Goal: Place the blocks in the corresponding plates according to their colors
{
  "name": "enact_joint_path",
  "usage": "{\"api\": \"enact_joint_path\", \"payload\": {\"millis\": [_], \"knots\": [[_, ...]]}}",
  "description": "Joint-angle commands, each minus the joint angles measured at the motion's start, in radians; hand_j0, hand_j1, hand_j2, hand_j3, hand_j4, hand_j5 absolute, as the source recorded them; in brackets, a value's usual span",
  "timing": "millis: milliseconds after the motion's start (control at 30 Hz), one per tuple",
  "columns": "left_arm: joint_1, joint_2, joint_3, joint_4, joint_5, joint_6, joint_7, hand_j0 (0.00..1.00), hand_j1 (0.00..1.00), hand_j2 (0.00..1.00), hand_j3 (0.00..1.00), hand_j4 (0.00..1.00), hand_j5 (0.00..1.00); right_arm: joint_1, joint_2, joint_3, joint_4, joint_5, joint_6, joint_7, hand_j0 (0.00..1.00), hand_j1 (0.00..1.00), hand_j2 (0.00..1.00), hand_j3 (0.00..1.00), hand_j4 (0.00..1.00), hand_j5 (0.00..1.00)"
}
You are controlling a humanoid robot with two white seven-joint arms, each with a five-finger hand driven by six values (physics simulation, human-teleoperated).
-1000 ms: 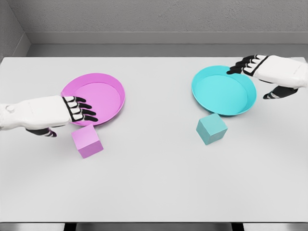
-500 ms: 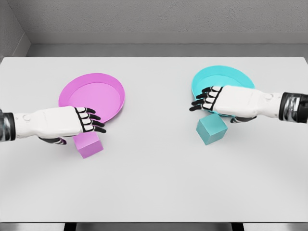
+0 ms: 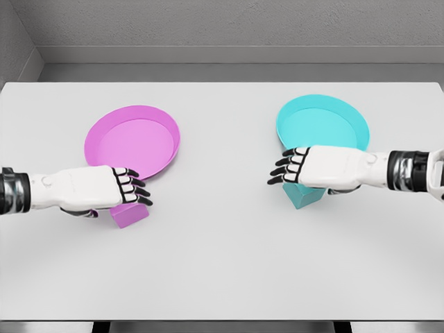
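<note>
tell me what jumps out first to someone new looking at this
Two bright plates on the white table: a pink plate at left, a cyan plate at right. In front of each, a white hand, left hand and right hand, covers its matching pink block and cyan block.

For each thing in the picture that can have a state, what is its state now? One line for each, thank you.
pink plate: empty, flat on the table.
cyan plate: empty, flat on the table.
pink block: on the table, outside its plate, partly hidden under the left hand.
cyan block: on the table, outside its plate, partly hidden under the right hand.
</note>
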Motion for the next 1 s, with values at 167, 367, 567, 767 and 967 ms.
{"api": "enact_joint_path", "payload": {"millis": [167,367,567,767,967], "knots": [[-0.003,-0.012,-0.001,0.001,0.003,0.002,0.0,0.95,0.95,0.95,0.95,0.95,0.95,0.0,0.011,0.003,0.024,0.068,0.003,0.0,1.0,1.0,1.0,1.0,1.0,1.0],[-0.005,-0.053,-0.003,0.007,-0.024,0.002,0.0,0.95,0.95,0.95,0.95,0.95,0.95,0.003,0.046,0.006,0.038,0.105,0.003,0.0,1.0,1.0,1.0,1.0,1.0,1.0],[-0.003,-0.056,-0.004,0.038,-0.052,0.002,0.0,0.95,0.95,0.95,0.95,0.95,0.95,0.021,0.061,0.022,0.038,0.135,0.003,0.0,1.0,1.0,1.0,1.0,1.0,1.0],[-0.003,-0.056,-0.015,0.038,-0.066,0.002,0.0,0.95,0.95,0.95,0.95,0.95,0.95,0.025,0.067,0.015,0.041,0.142,0.003,0.0,0.92,0.92,0.92,0.92,0.92,0.92],[-0.008,-0.065,-0.012,0.05,-0.066,0.002,0.0,0.95,0.95,0.95,0.95,0.95,0.95,0.017,0.078,0.011,0.043,0.142,0.003,0.0,0.65,0.65,0.65,0.65,0.65,0.65]]}}
